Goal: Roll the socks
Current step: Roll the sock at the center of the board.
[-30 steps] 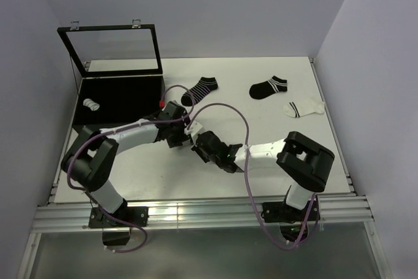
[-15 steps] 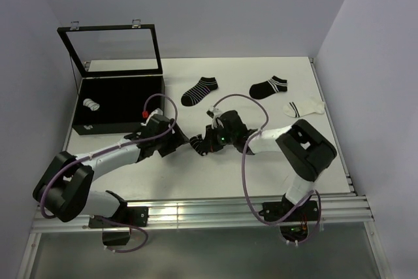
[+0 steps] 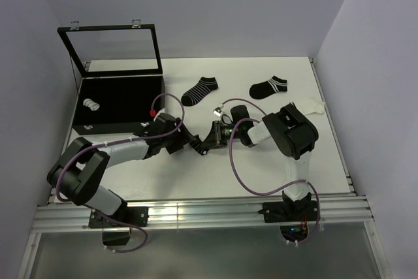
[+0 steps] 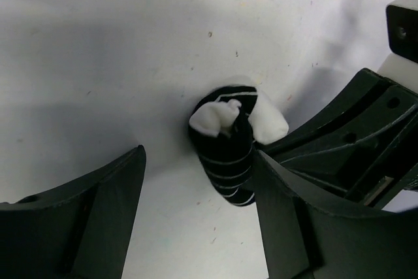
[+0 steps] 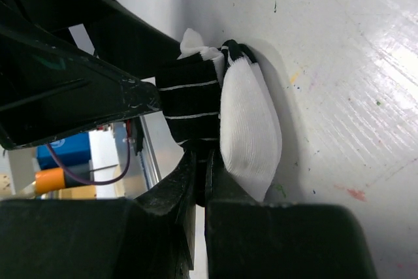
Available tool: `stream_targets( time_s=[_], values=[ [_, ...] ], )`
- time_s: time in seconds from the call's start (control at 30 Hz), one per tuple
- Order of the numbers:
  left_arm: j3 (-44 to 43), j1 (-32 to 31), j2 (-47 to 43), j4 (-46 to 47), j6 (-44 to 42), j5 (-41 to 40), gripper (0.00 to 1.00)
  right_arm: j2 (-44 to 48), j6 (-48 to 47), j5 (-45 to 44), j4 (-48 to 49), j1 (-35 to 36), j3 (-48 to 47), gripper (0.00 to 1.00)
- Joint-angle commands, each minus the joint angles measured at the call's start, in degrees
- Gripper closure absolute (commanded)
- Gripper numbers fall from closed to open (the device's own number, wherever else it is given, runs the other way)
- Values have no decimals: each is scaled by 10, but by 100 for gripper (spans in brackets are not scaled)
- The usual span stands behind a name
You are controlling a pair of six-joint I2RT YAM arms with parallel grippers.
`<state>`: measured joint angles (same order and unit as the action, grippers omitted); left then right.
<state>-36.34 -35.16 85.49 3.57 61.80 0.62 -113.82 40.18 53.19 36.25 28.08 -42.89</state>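
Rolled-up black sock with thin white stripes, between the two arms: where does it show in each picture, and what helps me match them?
Top external: the black, white-striped rolled sock bundle lies just below centre, where the two arms' tips meet.
Left wrist: centre, between the open left tool fingers.
Right wrist: centre, at the fingertips.
Shared landmark: the black right tool, pinching the bundle in every view.

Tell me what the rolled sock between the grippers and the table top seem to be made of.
The rolled sock: soft knit fabric, likely cotton blend; matte black with thin white stripes, white fine-ribbed weave showing close up. The table top: hard white painted or laminated board, faintly glossy, with specks and scuffs.
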Motion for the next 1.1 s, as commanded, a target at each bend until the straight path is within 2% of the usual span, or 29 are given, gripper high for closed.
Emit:
stream_targets(
  time_s=[0.0,0.17,0.27,0.3,0.37,0.5,0.57,0.6,0.73,0.83,0.87,1.07],
  values=[
    [-29,-4,27,17,-12,3,30,-28,-10,-12,-70,-5,-13,99],
    [-40,-4,54,13,-16,-4,34,-32,-28,-20,-99,-11,-22,99],
    [-54,-4,68,-19,-22,-4,42,-21,-41,-32,-116,-12,-24,98],
    [-56,-4,71,-23,-23,-4,49,-16,-43,-42,-122,-12,-22,97],
    [-61,-4,78,-34,-25,-4,55,-2,-55,-51,-135,-12,-24,95],
    [-75,-7,91,-52,-30,-4,73,24,-78,-82,-179,-9,-32,91],
    [-89,-11,100,-66,-36,-1,79,42,-90,-103,-191,-7,-33,86],
    [-96,-13,104,-73,-38,0,85,50,-104,-112,-200,-4,-32,81],
    [-142,-19,127,-129,-57,-3,92,124,-149,-196,-219,23,-15,63],
    [-165,-20,136,-162,-75,-3,96,196,-199,-314,-251,63,-6,53],
    [-169,-20,137,-168,-82,-4,96,227,-211,-383,-255,74,-3,52],
    [-210,-20,151,-219,-110,-4,96,312,-301,-559,-216,175,46,47]
  ],
)
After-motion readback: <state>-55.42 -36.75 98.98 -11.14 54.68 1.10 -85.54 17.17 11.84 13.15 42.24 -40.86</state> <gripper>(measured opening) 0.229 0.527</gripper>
